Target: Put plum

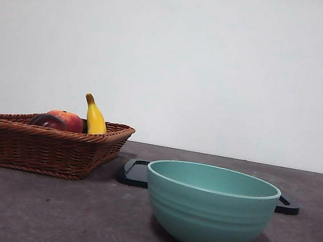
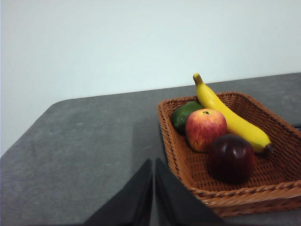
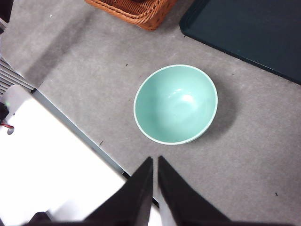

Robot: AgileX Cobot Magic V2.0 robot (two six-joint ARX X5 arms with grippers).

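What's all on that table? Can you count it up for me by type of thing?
Fruit: 4, all in the basket: plum, red-orange fruit, banana, green fruit
Wicker basket: 1
Green bowl: 1
Dark tray: 1
Total: 7

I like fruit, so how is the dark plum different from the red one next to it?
The plum is dark maroon all over; the red fruit is red with yellow patches. The plum lies nearer the basket front rim; the red fruit sits against the banana. Both are round, glossy and in the basket.
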